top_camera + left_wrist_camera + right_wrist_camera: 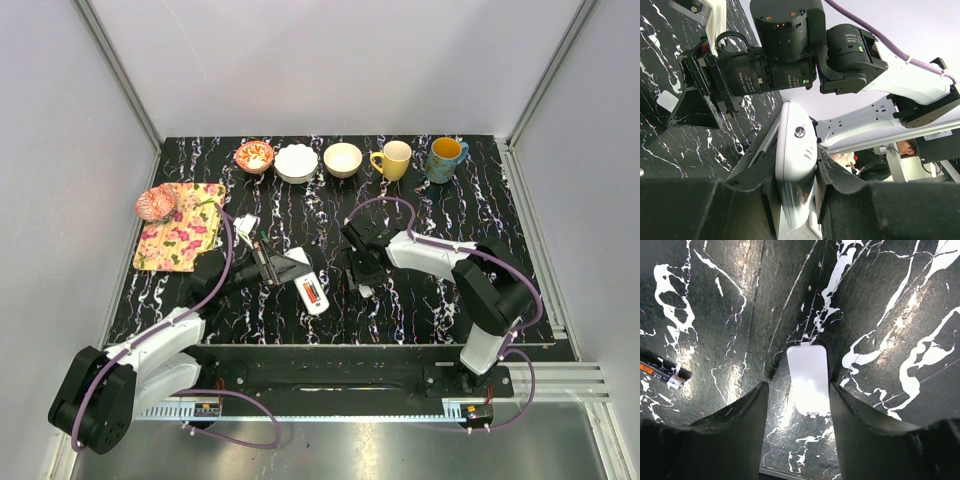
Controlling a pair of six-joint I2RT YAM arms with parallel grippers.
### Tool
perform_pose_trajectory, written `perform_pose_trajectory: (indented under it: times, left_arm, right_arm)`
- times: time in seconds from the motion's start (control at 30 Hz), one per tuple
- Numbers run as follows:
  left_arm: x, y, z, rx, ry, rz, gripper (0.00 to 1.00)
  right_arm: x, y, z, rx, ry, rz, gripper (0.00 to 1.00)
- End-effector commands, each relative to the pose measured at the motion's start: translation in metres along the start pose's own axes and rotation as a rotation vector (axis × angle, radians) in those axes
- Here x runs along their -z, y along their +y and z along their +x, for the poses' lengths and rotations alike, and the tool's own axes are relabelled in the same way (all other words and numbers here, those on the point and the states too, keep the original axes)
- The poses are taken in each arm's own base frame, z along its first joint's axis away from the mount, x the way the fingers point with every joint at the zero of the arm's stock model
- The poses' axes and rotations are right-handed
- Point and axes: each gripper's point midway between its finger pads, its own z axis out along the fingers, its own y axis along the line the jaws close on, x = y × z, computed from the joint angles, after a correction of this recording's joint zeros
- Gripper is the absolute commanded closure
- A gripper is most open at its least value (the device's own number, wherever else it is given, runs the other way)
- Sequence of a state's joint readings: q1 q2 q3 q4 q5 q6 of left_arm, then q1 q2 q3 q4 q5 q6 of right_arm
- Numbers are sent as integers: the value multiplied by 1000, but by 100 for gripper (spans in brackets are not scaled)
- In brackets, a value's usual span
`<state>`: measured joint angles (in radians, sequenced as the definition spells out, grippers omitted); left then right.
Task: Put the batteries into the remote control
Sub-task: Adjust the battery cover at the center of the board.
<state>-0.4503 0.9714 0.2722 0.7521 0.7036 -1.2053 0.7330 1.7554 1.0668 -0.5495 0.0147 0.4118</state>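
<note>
The left hand is clenched on the remote control, fingers pressing both long sides near the middle of the bench — a reddish-orange battery shows in its slot. The right hand is released, fingers spread either side of a small white tab lying flat on the bench — a second battery lies well apart from the tab.

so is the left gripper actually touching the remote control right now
Touching. The left wrist view shows the remote control clamped in the left gripper, which presses against both of its long sides with no gap.
</note>
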Motion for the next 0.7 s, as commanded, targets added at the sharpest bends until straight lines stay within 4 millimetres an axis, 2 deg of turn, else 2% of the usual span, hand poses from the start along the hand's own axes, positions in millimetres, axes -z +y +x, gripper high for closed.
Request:
perform_pose_trajectory:
  times: [0.0,0.3,0.67]
  left_arm:
    - [1,-12,-4,-39,-15,51,100]
    - [0,-12,-4,-34,-15,52,100]
    - [-2,-10,-4,-27,-16,50,100]
  right_arm:
    - [-5,-6,8,67,35,25,42]
    - [2,-18,18,142,93,70,44]
    - [0,-19,30,159,130,58,48]
